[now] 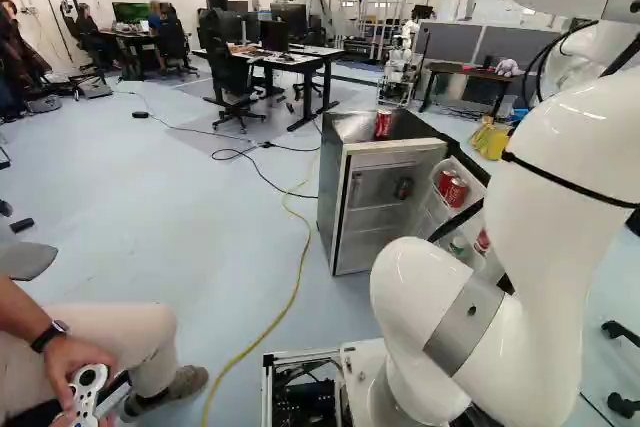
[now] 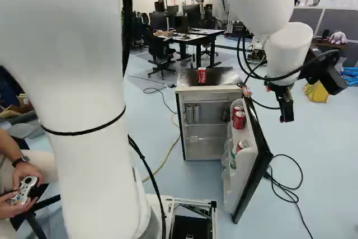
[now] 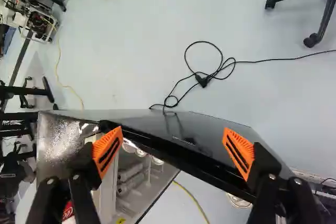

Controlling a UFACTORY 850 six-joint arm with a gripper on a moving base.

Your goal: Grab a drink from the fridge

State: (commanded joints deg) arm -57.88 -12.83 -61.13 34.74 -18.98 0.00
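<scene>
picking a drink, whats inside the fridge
Two silver cans and a darker can inside the fridge; red cans and something green in the open door. Anything behind the silver cans is covered, and the door racks hide their cans' lower parts.

Glossy blk fridge door (image 3: 210, 136), shiny metallic-lkg fridge top (image 3: 60, 142), smooth wht arm (image 2: 72, 188), smooth flr (image 3: 142, 30).

The fridge (image 2: 210, 89) stands open, one red can (image 2: 202, 75) on top, more red cans (image 2: 239, 120) in its door (image 2: 238, 186).
</scene>
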